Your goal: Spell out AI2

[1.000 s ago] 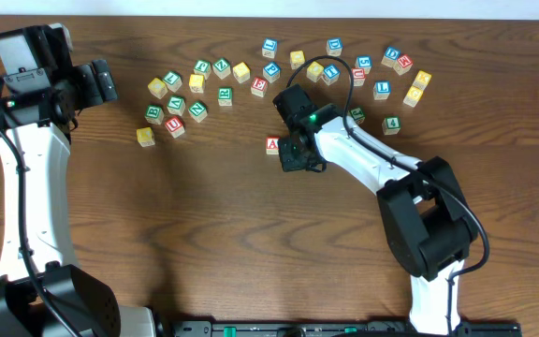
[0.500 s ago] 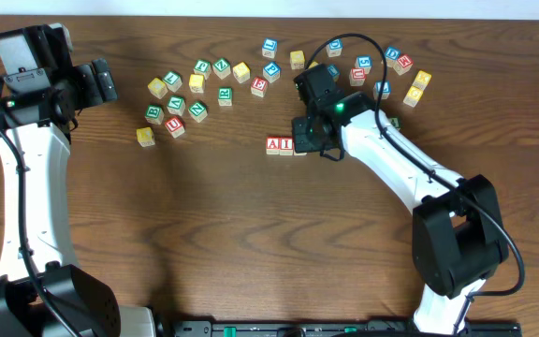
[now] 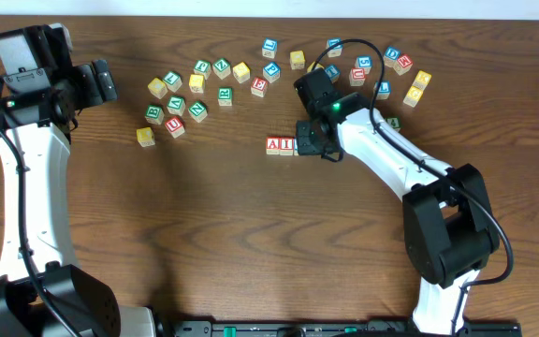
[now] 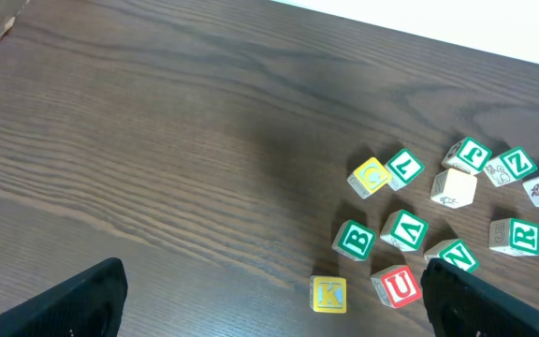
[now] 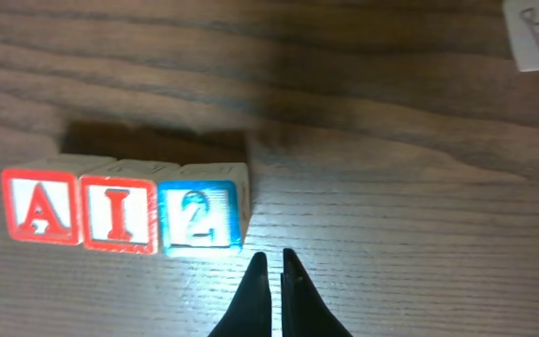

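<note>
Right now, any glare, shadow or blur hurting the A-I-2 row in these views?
Right wrist: A cube, I cube and 2 cube are sharp and readable, with a mild bright bloom low on the 2 face, a dark shadow behind the row, and fingers near-black. Overhead: the row is tiny, the 2 mostly hidden under the right arm. Left wrist: the row is not in frame.

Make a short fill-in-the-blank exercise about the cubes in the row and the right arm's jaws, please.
1. The middle cube, between the A cube and the 2 cube, shows the letter ____.
2. The digit on the 2 cube is printed in ____.
3. The right gripper has its jaws ____.
Missing words: I; blue; shut.
</note>
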Available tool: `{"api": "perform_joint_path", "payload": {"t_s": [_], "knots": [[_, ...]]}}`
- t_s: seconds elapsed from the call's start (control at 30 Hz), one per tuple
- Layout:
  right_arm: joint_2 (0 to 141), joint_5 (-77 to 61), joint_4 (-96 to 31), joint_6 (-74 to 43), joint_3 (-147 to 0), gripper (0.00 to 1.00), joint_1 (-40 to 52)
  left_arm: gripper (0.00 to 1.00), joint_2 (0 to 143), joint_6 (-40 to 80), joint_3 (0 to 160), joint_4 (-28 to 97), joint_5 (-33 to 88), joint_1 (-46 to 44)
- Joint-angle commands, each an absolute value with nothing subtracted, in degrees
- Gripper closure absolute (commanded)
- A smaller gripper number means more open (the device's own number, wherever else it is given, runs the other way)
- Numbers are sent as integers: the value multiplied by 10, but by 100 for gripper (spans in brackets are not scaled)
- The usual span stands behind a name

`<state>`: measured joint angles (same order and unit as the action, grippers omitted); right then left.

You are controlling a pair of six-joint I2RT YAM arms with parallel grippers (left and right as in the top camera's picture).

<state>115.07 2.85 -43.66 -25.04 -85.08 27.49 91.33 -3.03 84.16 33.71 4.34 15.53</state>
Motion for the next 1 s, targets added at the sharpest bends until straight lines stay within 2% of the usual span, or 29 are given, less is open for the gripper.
{"api": "perform_joint_path", "payload": {"t_s": [0.0,0.97], "knots": [[1154,43,-437,-269,-849,99,262,1,910,-34,855,339,42,154],[1155,5,-353,-283,-780,99,264,1,910,-34,855,339,42,154]]}}
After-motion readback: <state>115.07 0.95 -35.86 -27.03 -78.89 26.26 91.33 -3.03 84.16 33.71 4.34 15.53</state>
